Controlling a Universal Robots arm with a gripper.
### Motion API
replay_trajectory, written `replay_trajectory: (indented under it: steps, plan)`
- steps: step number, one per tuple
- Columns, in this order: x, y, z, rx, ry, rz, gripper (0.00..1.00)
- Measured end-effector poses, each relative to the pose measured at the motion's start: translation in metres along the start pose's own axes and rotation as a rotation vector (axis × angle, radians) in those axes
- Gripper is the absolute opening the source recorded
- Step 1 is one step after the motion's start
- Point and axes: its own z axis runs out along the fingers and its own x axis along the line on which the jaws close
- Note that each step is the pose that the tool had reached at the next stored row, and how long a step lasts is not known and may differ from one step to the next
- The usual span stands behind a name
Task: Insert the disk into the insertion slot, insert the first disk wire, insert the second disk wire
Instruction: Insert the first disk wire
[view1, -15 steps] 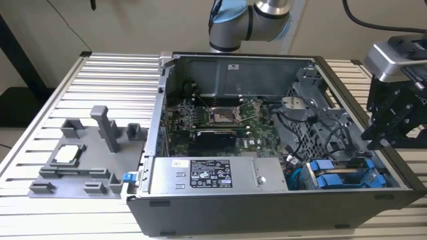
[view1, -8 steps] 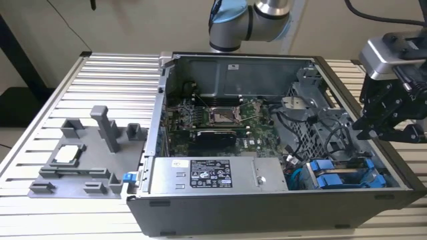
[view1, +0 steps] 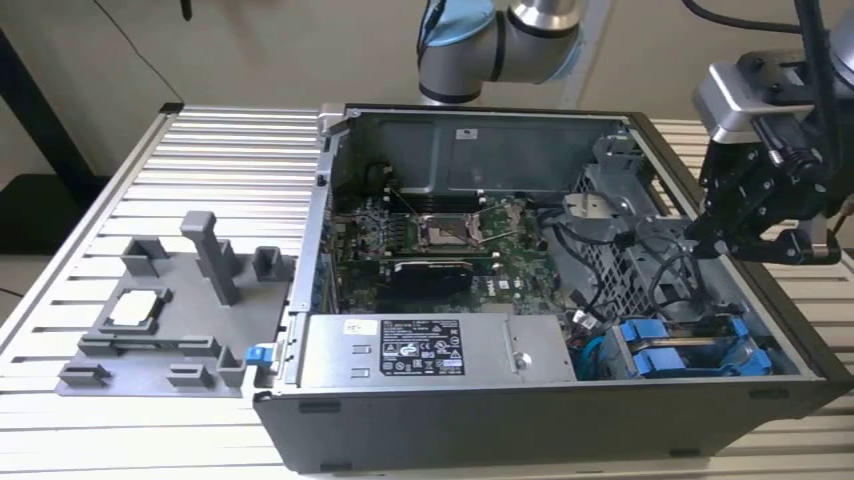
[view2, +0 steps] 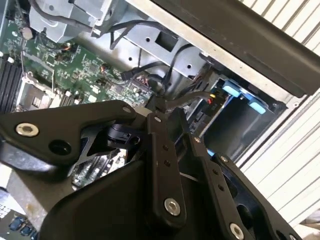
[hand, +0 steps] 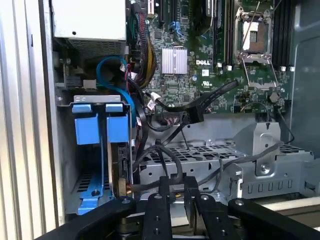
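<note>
Exterior view: disk (view1: 661, 362) seemingly below jaws.

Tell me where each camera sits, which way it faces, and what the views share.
Exterior view: off the arm, above the table, looking down into the open computer case; the arm and gripper show.
First wrist view: on the wrist, looking past the gripper at the blue drive tabs and motherboard.
Second wrist view: on the wrist, at another angle, past the gripper.
Shared: all three show gripper, tabs and motherboard.
</note>
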Motion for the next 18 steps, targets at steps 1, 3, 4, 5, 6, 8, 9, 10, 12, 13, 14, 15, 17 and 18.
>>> replay_trajectory:
  steps: [1,3,4,5,6,8,9,10,12,13,14,15,17,18]
  plan:
    - [-0.0037,0.0013,0.0009,0.0000,0.0025,0.000,0.27]
    - [-0.0099,0.0038,0.0021,0.0001,0.0153,-0.001,0.27]
    - [-0.0128,0.0049,0.0027,0.0002,0.0232,-0.001,0.27]
    - [-0.0161,0.0061,0.0034,0.0003,0.0298,-0.002,0.27]
    - [-0.0196,0.0074,0.0041,0.0004,0.0350,-0.002,0.27]
    - [-0.0262,0.0099,0.0055,0.0006,0.0478,-0.002,0.27]
    - [-0.0290,0.0111,0.0062,0.0007,0.0576,-0.003,0.27]
    - [-0.0312,0.0120,0.0067,0.0009,0.0716,-0.004,0.27]
    - [-0.0337,0.0132,0.0073,0.0012,0.1065,-0.005,0.27]
    - [-0.0351,0.0136,0.0075,0.0015,0.1248,-0.006,0.27]
    - [-0.0377,0.0143,0.0082,0.0017,0.1393,-0.007,0.27]
    - [-0.0411,0.0156,0.0089,0.0019,0.1459,-0.008,0.27]
    - [-0.0466,0.0182,0.0101,0.0021,0.1561,-0.008,0.27]
    - [-0.0478,0.0193,0.0103,0.0020,0.1636,-0.010,0.27]
